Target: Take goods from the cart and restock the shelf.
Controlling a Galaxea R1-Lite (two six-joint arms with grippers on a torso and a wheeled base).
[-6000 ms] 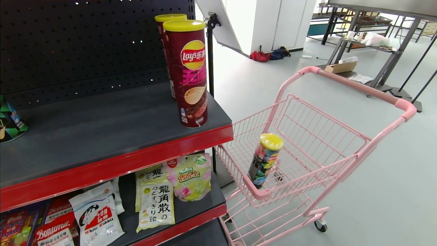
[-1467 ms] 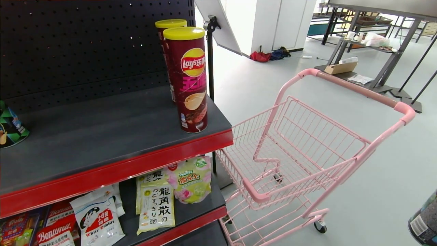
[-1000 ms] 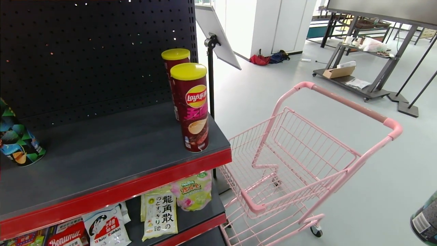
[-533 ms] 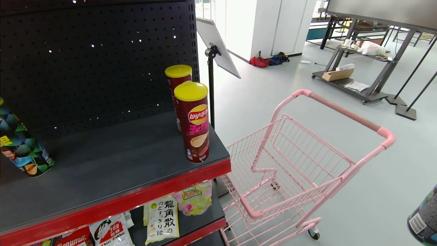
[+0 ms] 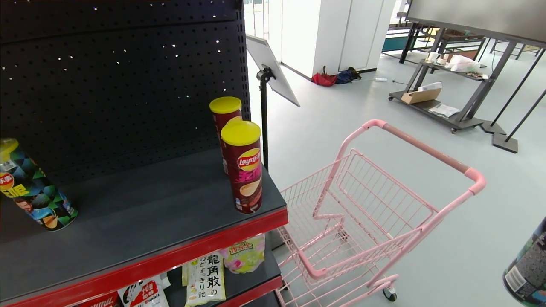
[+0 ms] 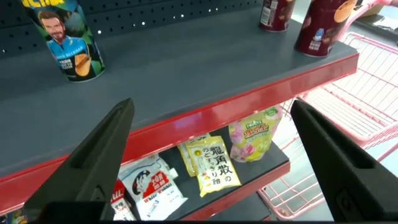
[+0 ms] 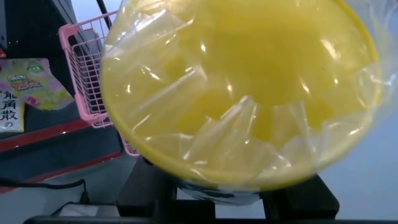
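A chip can with a dark patterned wrap hangs at the lower right edge of the head view, off to the right of the pink cart. My right gripper is shut on it, and its yellow lid is close to the right wrist camera. The grey shelf board carries two maroon cans at its right end and a patterned can at the far left. My left gripper is open with nothing in it, in front of the shelf's red edge.
Snack bags lie on the lower shelf. A sign stand pole rises between the shelf and the cart. Dark metal racks stand at the back right. Grey floor lies open to the right of the cart.
The patterned can that stood in the cart six seconds ago is out of it and in my right gripper. The head camera has risen, so the whole scene sits lower in the picture.
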